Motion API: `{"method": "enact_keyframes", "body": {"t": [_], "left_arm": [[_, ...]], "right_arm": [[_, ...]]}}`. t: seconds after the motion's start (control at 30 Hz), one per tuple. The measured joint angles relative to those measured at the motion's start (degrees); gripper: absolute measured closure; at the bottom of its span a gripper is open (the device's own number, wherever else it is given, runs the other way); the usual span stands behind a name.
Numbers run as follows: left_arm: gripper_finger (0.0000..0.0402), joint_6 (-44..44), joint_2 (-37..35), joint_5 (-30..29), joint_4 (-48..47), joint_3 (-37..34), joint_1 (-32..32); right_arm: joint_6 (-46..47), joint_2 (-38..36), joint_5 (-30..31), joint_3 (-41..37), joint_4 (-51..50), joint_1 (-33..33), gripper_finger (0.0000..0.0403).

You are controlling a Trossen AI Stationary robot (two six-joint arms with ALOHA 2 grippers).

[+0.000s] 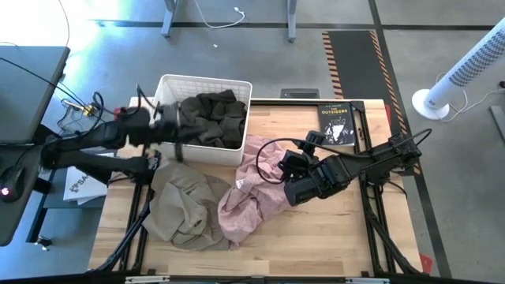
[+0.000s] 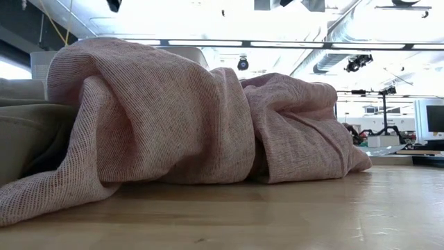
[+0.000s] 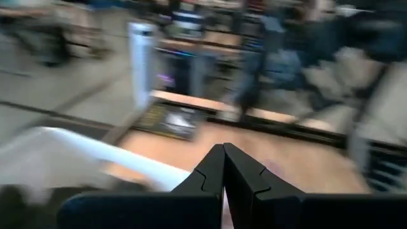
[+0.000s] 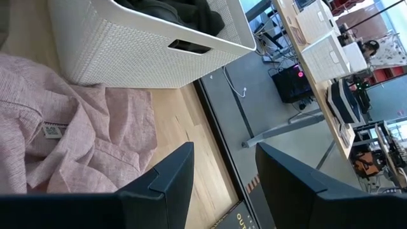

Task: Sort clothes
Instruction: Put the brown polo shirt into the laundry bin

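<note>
Clothes lie in three places: a khaki-beige garment (image 1: 183,203) spread on the tabletop (image 1: 331,237), a light pink garment (image 1: 254,189) crumpled touching its right edge, and a dark olive-green garment (image 1: 213,118) piled in the white basket (image 1: 170,87). Over the basket's left wall, the left hand (image 1: 175,118) is closed and empty. Beside the pink garment, the right hand (image 4: 222,175) hangs open, gripping nothing.

White lattice basket (image 1: 170,88) at the table's (image 1: 331,237) far edge, black book (image 1: 338,124) near the far right corner
</note>
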Motion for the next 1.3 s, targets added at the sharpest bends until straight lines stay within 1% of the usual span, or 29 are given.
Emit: {"method": "enact_keyframes", "body": {"t": [0.1, 0.13, 0.27, 0.33, 0.4, 0.57, 0.7, 0.77, 0.87, 1.0, 1.13, 1.2, 1.3], "left_arm": [[0.0402, -2.4, 0.6, -1.3, -3.2, 0.0, -10.5], [0.0402, -3.7, 1.5, -2.6, -4.4, 0.0, -14.3], [0.0402, -11.0, 6.4, -11.4, -11.2, -0.1, -27.2], [0.0402, -16.5, 9.1, -13.4, -14.1, -0.1, -31.9], [0.0402, -23.6, 12.2, -12.4, -17.2, 0.0, -35.5], [0.0399, -43.1, 19.0, -4.7, -23.4, 0.0, -41.2], [0.0380, -55.3, 23.5, -0.3, -30.7, 0.0, -43.2], [0.0360, -59.1, 25.5, 1.6, -34.6, 0.0, -43.3], [0.0317, -62.7, 27.6, 1.6, -38.8, 0.0, -42.6], [0.0245, -62.0, 30.0, 1.2, -39.7, 0.0, -40.5], [0.0174, -56.7, 32.9, 0.9, -38.5, -0.2, -37.2], [0.0146, -53.6, 34.6, 2.0, -36.7, -1.1, -35.0], [0.0123, -48.3, 38.0, 5.6, -30.9, -3.7, -31.7]], "right_arm": [[0.0, 0.0, -0.5, 0.0, 0.0, 0.0, 0.0238], [0.0, 0.0, -0.7, 0.0, 0.1, 0.0, 0.0238], [0.0, 0.0, -0.8, 0.0, 0.1, 0.0, 0.0238], [0.0, 0.0, -0.8, 0.0, 0.1, 0.0, 0.0238], [0.2, 0.0, -0.8, 0.0, 0.1, 0.0, 0.0238], [0.2, 0.0, -1.0, 0.0, 0.2, 0.0, 0.0238], [0.1, 0.0, -1.1, 0.0, 0.5, 0.0, 0.0238], [0.1, 0.0, -1.2, 0.0, 0.5, 0.0, 0.0238], [-0.3, 0.0, -1.2, 0.0, 0.5, 0.0, 0.0238], [-0.5, 0.0, -0.6, 0.0, 0.5, 0.0, 0.0238], [-1.1, 0.0, -0.4, 0.0, 0.6, 0.0, 0.0238], [-1.1, 0.0, -0.5, 0.0, 0.6, 0.0, 0.0238], [-1.1, 0.0, -0.5, 0.0, 0.6, 0.0, 0.0238]]}}
